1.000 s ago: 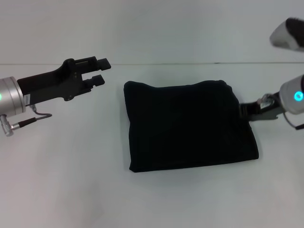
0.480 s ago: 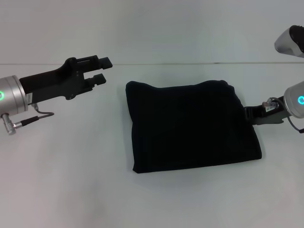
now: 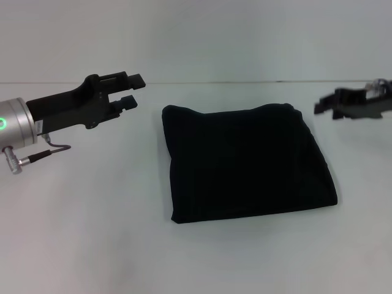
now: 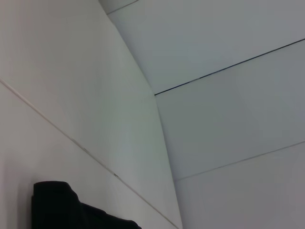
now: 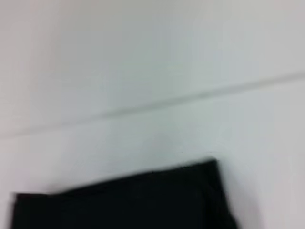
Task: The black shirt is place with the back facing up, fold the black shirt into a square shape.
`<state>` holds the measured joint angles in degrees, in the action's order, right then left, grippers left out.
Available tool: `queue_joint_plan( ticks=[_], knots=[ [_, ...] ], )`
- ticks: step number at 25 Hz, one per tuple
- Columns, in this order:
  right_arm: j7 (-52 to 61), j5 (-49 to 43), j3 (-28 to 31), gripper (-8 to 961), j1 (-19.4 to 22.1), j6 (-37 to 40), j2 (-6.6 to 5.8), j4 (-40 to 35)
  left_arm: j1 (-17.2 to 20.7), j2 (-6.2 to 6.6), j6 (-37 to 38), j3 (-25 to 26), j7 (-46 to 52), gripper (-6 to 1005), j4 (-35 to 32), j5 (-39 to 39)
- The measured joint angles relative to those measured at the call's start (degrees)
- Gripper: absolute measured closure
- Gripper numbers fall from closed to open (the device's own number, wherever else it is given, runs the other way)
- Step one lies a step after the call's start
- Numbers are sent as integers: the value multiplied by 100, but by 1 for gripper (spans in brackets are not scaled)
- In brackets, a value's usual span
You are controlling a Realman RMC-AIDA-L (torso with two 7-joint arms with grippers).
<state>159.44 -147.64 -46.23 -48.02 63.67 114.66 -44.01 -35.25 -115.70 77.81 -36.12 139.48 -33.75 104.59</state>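
Black shirt (image 3: 248, 162): we see it folded to a rough square, lying mid-table (image 3: 92, 233).
Left gripper (image 3: 133, 89): fingers parted, empty, left of shirt, apart.
Right gripper (image 3: 321, 105): right of shirt, apart; its fingers are empty.

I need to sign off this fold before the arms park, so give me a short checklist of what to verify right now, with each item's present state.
1. Black shirt folded into a compact, roughly square block: ok.
2. Shirt lying flat on the white table, no sleeve or hem sticking out: ok from the head view.
3. Left gripper off the fabric: ok, it is beside the shirt's left far corner with jaws open and nothing between them.
4. Right gripper off the fabric: ok, it is beyond the shirt's right far corner, not touching it.
5. Right gripper jaws empty: ok.
6. Layers underneath neatly stacked: cannot tell, only the top surface shows.
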Motion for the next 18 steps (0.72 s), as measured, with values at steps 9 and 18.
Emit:
queue_joint_plan(
  ticks=[9, 18],
  knots=[
    [-751, 724, -2, 418, -387, -1033, 34, 1468, -15, -36, -38, 0, 0, 420, 0, -4],
    [-779, 715, -367, 418, -456, -2357, 167, 1777, -58, -42, -111, 0, 0, 419, 0, -10]
  ],
)
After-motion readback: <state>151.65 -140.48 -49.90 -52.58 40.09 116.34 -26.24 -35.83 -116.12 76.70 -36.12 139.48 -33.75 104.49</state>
